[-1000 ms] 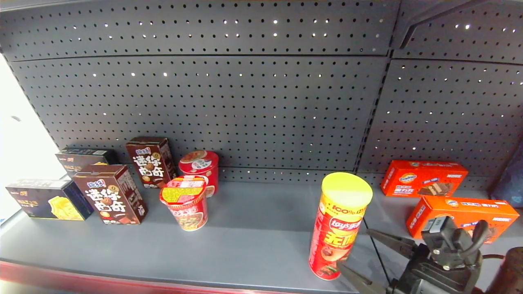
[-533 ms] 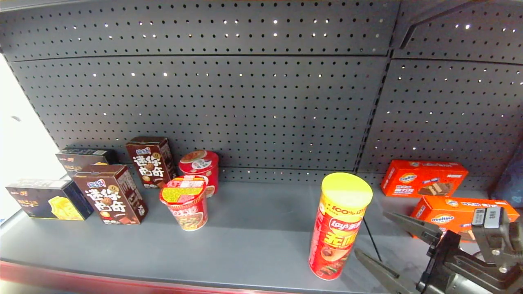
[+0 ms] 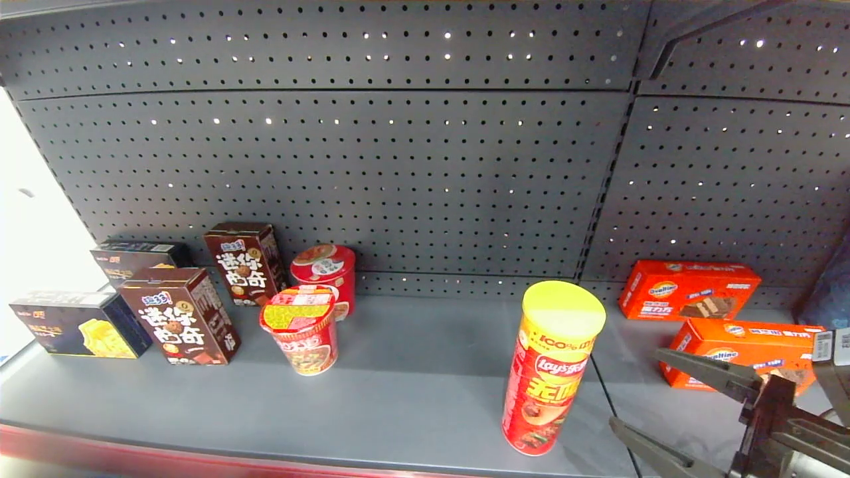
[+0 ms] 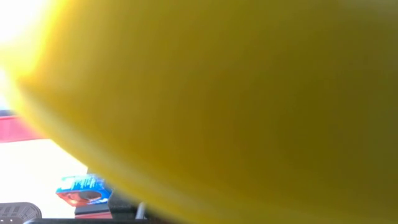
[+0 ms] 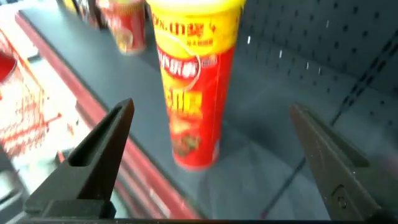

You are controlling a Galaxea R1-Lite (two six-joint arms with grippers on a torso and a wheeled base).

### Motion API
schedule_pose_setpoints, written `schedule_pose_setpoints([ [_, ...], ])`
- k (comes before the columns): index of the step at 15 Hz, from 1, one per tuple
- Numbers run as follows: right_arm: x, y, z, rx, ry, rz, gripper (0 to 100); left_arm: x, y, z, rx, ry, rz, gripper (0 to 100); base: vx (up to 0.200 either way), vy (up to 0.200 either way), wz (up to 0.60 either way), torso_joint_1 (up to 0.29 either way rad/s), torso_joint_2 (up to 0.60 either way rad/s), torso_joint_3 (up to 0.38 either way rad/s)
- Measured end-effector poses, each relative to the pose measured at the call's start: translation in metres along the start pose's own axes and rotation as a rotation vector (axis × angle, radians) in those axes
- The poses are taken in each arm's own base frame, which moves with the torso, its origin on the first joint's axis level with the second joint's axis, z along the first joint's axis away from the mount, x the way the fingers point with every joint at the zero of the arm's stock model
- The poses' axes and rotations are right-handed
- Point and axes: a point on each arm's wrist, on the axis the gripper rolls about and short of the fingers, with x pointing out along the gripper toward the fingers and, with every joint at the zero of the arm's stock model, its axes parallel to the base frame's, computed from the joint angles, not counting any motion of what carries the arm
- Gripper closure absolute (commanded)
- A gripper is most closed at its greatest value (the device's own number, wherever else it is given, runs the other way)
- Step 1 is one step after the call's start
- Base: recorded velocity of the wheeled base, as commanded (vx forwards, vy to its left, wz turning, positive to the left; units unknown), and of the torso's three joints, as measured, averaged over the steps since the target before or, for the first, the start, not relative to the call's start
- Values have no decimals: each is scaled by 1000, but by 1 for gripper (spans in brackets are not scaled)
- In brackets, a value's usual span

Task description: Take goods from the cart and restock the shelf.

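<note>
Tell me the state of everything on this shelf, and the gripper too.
chip can, upright, lid on, not held
right gripper, open, empty, clear of the can
front noodle cup, upright, lid on
rear noodle cup, upright, lid on
brown boxes, standing, closed
orange boxes, lying down, closed

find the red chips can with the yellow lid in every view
head view: the chips can stands upright right of centre, near the front of the shelf.
right wrist view: it stands upright in the middle of the picture.
left wrist view: cannot make it out there.
shared landmark: the shelf's red front edge, which runs just in front of the can's base in the right wrist view too.
</note>
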Motion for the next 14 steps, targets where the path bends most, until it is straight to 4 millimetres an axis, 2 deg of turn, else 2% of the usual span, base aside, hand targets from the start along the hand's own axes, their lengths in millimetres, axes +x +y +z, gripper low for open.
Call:
schedule_pose_setpoints([
  [3, -23, -3, 18, 4, 36, -71, 0, 0, 0, 0, 0, 0, -1, 100, 0, 0, 0, 0, 0, 0],
  [7, -47, -10, 11, 9, 18, -216, 0, 0, 0, 0, 0, 0, -2, 100, 0, 0, 0, 0, 0, 0],
  [10, -49, -11, -2, 7, 121, -244, 0, 0, 0, 0, -2, 0, -3, 100, 0, 0, 0, 0, 0, 0],
  [14, -36, -12, -19, 6, 290, -251, 0, 0, 0, 0, -18, 0, -3, 100, 0, 0, 0, 0, 0, 0],
])
